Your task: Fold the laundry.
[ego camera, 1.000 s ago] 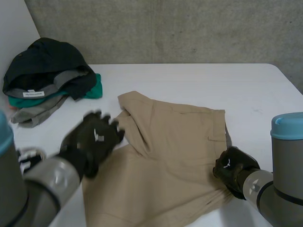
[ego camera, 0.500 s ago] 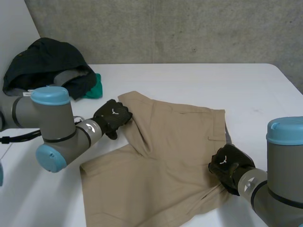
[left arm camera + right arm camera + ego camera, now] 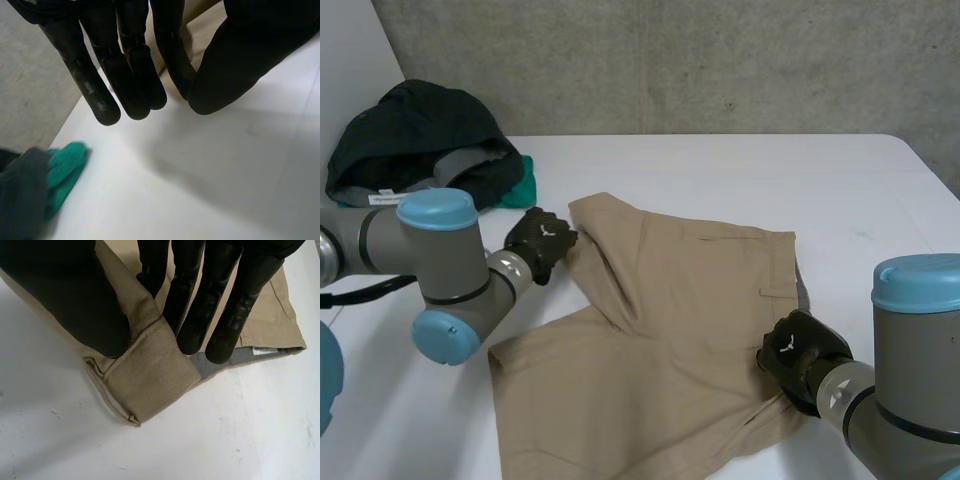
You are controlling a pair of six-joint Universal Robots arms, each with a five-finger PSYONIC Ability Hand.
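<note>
1. White table (image 3: 740,170) in front of a grey concrete wall (image 3: 670,60).
2. Tan shorts (image 3: 690,300) spread across the middle of the table, mostly flat, with a raised crease running from the far left corner toward the middle.
3. Heap of clothes (image 3: 420,150) at the table's far left corner, apart from the shorts: a dark garment on top, grey and green pieces under it.
4. Left hand (image 3: 542,240) at the far left corner of the shorts, right beside the edge of the cloth.
5. From the left wrist: fingers (image 3: 132,75) straight, pressed side by side and pointing down at bare table, with the thumb (image 3: 235,60) close alongside and holding nothing. Tan cloth just behind the fingertips; cannot tell whether touching it.
6. Green cloth (image 3: 62,165) from the heap on the table beyond those fingertips, well apart from them.
7. Right hand (image 3: 798,352) on the right edge of the shorts, toward the near corner.
8. From the right wrist: pinching a raised fold of the shorts' hem, thumb on one side and straight, close-set fingers (image 3: 200,305) on the other.
9. At the right hand's fingertips: the folded hem standing up off the table, grey lining and a small white label (image 3: 262,349) showing at the edge.
10. Thin edge of the shorts' cloth curving out from the fold onto the bare table.
</note>
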